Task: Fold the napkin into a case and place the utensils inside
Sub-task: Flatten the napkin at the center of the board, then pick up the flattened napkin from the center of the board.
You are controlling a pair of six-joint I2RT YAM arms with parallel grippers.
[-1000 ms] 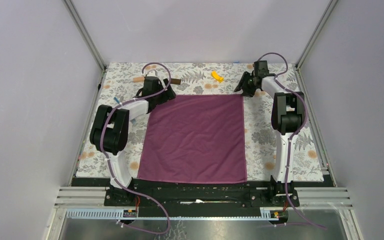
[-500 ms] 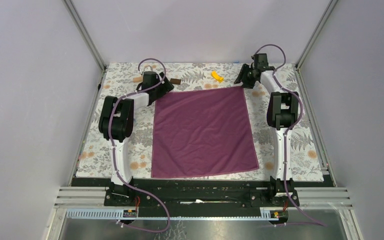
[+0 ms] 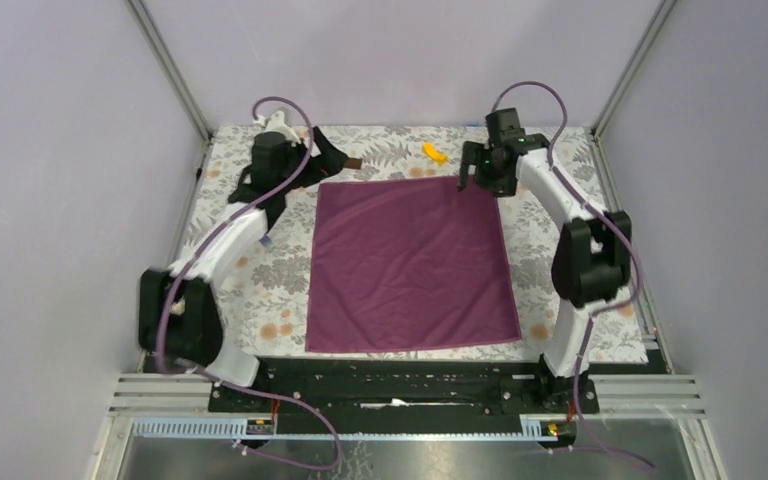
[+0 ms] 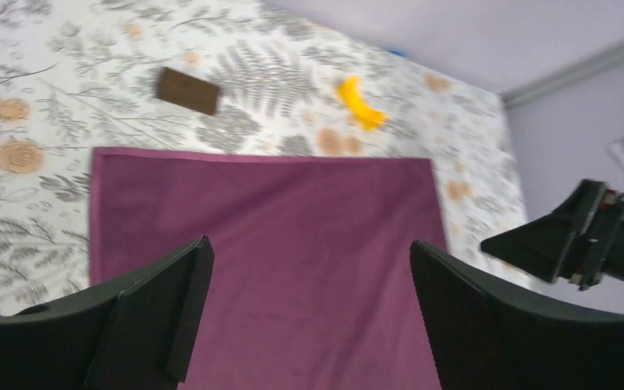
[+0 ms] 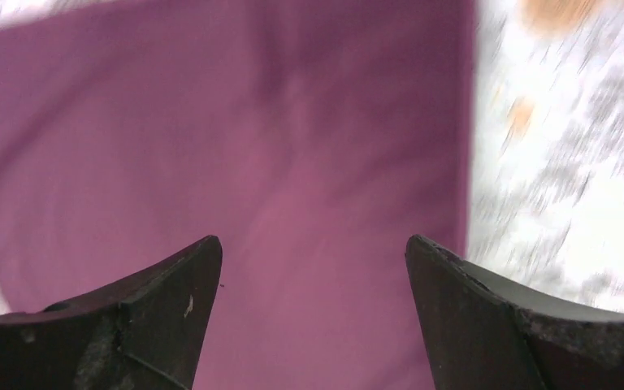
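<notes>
The plum napkin lies spread flat on the floral table covering. My left gripper hovers just off its far left corner. It is open, and the left wrist view shows the napkin and floral covering beyond the open left gripper. My right gripper hangs over the far right corner. It too is open, with the napkin bare between the wide fingers of the right gripper. The utensils are out of view.
A small yellow piece and a brown block lie beyond the napkin's far edge. Metal frame posts and purple walls close in the table on three sides.
The napkin has slid away from the arm bases and a little to the right. Both grippers have opened wider and lifted off its far corners, the left arm stretching out.
</notes>
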